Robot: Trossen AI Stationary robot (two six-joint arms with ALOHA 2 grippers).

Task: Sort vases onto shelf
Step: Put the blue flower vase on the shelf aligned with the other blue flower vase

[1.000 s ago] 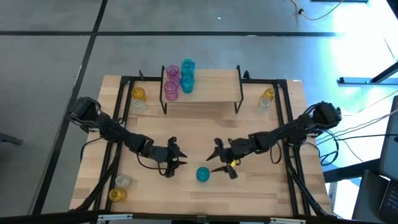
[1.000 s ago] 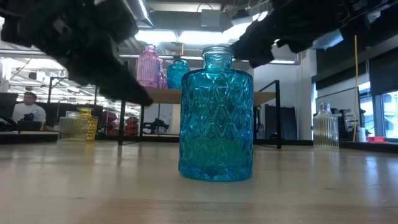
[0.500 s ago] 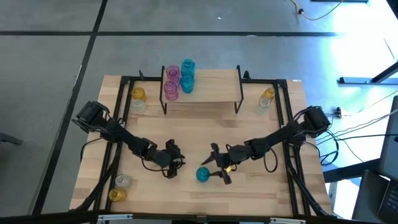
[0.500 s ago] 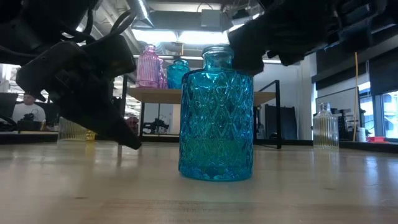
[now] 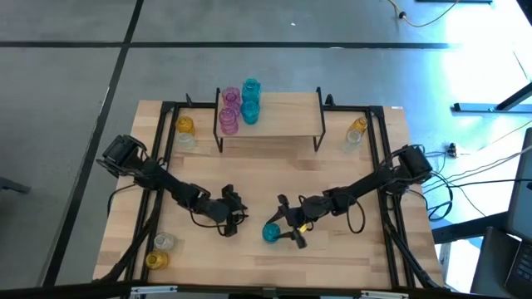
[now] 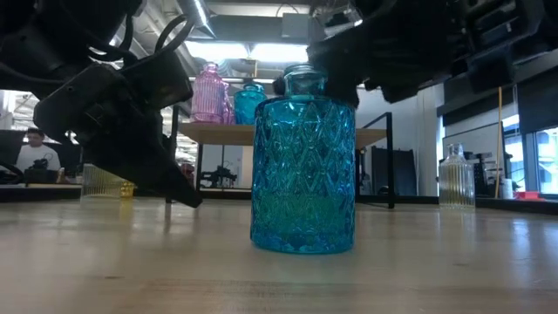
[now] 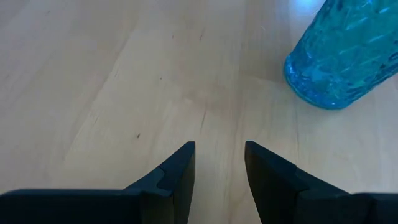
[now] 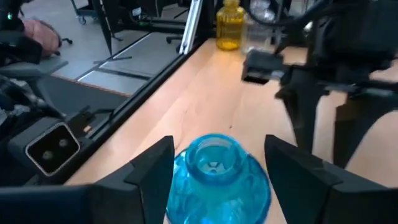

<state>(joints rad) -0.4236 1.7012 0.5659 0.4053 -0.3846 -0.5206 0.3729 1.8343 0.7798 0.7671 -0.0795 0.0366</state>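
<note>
A teal-blue glass vase (image 5: 271, 233) stands upright on its base on the table, near the front middle. My right gripper (image 5: 283, 223) comes at it from the table's right, open. Its two fingers (image 8: 155, 174) stand either side of the vase's neck (image 8: 213, 153); I see no touch. My left gripper (image 5: 239, 214) hovers low over bare wood just left of the vase (image 7: 339, 59), open and empty. The shelf (image 5: 283, 120) stands at the far middle and carries two pink vases (image 5: 229, 112) and two teal ones (image 5: 250, 100).
Amber and clear vases stand in pairs at the far left (image 5: 184, 129), far right (image 5: 357, 131) and near left (image 5: 160, 249). A black frame (image 5: 391, 208) runs along the table's sides. A person (image 6: 35, 153) sits in the room beyond.
My right gripper has sunk and moved toward the table's left, up to the teal vase, so that its fingers now flank the vase's neck. My left gripper has sunk a little toward the table and then kept still. The vase has not moved.
</note>
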